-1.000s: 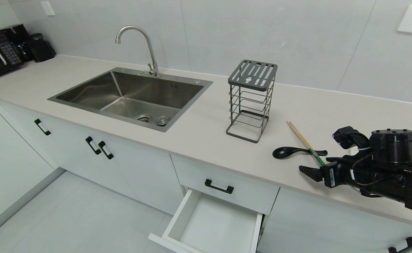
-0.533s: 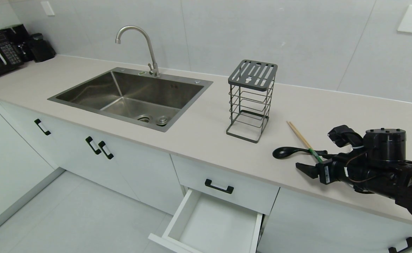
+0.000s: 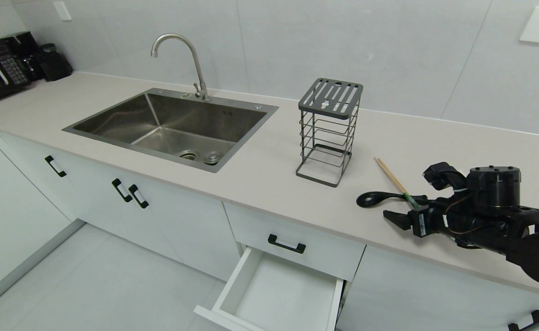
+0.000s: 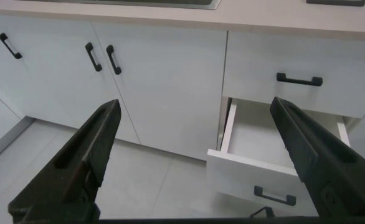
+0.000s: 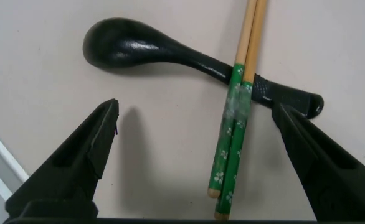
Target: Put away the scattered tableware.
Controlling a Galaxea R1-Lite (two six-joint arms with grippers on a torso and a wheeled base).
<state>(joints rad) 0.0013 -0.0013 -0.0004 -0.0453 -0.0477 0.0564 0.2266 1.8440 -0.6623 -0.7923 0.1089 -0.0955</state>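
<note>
My left gripper [image 4: 195,106] hangs released, facing the open drawer [image 4: 257,146]. My right gripper [image 3: 406,212], jaws spread wide, has crept forward over the counter [image 3: 269,174] and now frames the chopsticks [image 5: 238,124] lying across the handle of the black spoon [image 5: 145,53], so a grasp looks close.

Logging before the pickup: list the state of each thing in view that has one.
lower drawer: pulled open
upper drawer: shut
wire rack: upright, empty
black spoon: flat on counter
chopsticks: lying across the spoon's handle
left gripper: open
right gripper: open
</note>
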